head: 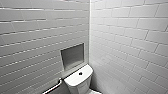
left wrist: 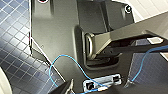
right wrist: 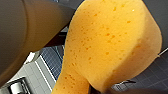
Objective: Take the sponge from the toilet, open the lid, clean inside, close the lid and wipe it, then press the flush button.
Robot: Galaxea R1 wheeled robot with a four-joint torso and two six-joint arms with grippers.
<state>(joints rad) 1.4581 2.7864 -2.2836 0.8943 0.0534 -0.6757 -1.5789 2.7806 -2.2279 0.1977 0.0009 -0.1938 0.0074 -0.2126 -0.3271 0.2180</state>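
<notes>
You see the toilet (head: 78, 81) in the corner, with the flush button (head: 80, 73) in the middle of its tank top, below a grey wall niche (head: 72, 56). Your right jaws pinch the sponge (right wrist: 110, 45) at its narrow end. Its long axis runs away from them, above the blue floor tiles (right wrist: 53, 60). The left jaws are open and empty.

Dark grey and angular, laced with blue.
Wide matte dark plate (left wrist: 55, 37) with white-ringed round fittings (left wrist: 128, 8) at corners; grey jointed bar (left wrist: 117, 40) set in a rounded bracket (left wrist: 89, 46); thin blue cable (left wrist: 63, 58) looping to a small pale connector block (left wrist: 102, 84).
</notes>
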